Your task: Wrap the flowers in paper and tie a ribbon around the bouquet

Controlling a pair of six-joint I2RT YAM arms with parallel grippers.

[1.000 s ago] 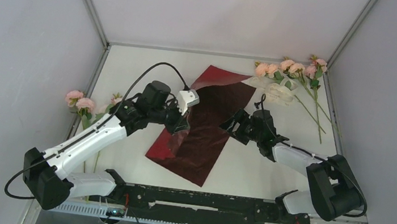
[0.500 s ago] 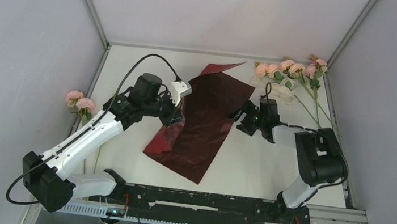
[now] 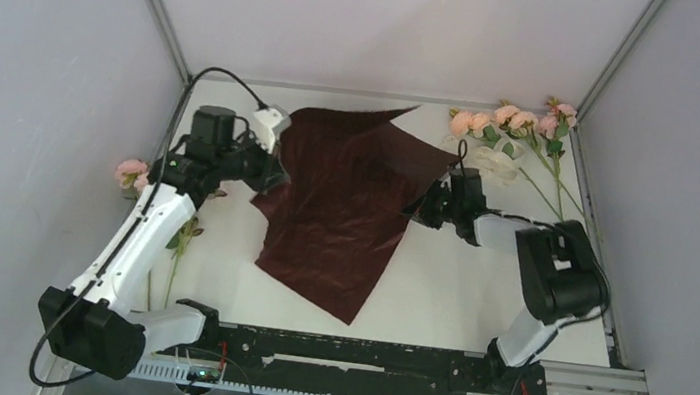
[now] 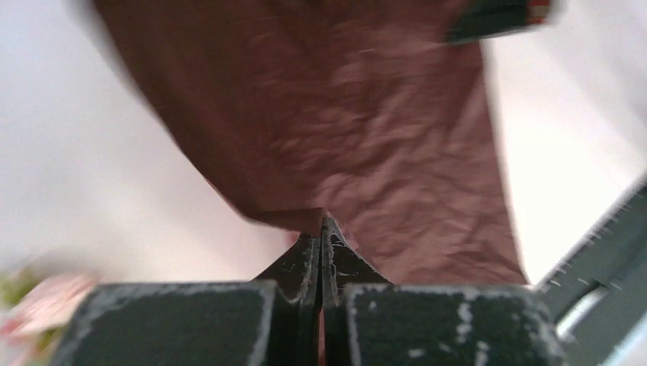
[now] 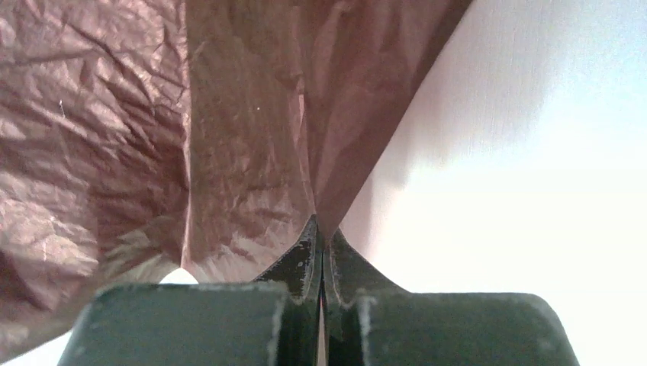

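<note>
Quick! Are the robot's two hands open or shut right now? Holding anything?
Left gripper: shut, fingers pinching the left edge of the red paper.
Right gripper: shut, fingers pinching the right edge of the same sheet.

The left end effector (image 4: pixel 321 238) pinches the edge of the red crinkly paper (image 4: pixel 358 114).

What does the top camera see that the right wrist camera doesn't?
Only the top view shows the pink flowers, the white ribbon and the left fingers pinching the red paper's left edge. Only the right wrist view shows, up close, the right fingers shut on a crinkly fold. Both show the paper and the white table.
</note>
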